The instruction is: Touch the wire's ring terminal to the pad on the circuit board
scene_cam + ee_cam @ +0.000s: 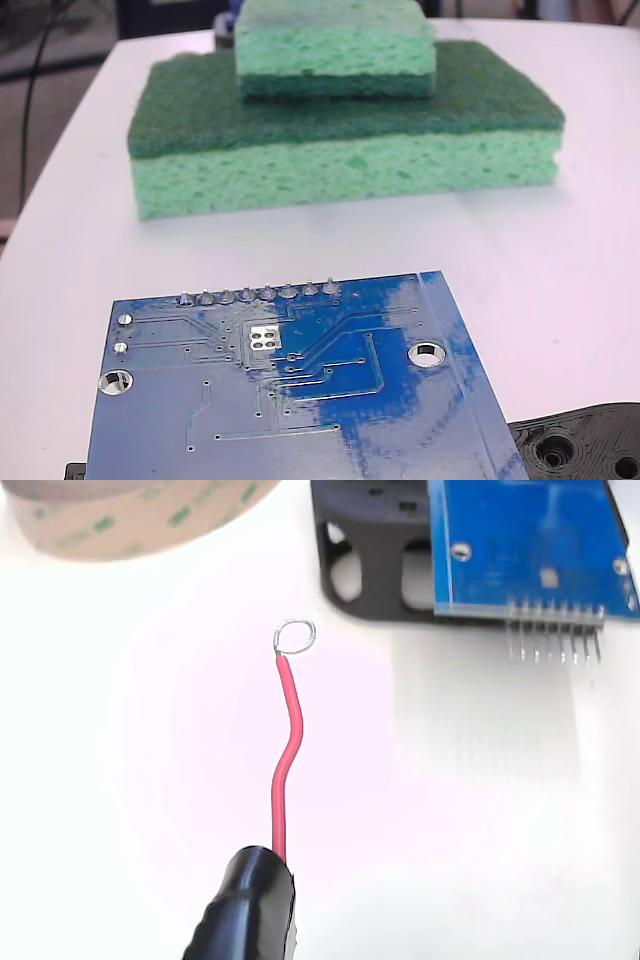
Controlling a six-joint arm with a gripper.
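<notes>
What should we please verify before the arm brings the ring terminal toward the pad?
1. Ring terminal intact on the red wire: ok.
2. Pad uncovered in the fixed view: ok.
3. Ring terminal touching the pad: not ok; in the wrist view it sits left of the circuit board, over bare table.
4. Wire straight: not ok, slightly kinked.
5. Pincer's hold on the black sleeve: cannot tell, no fingers visible.
</notes>
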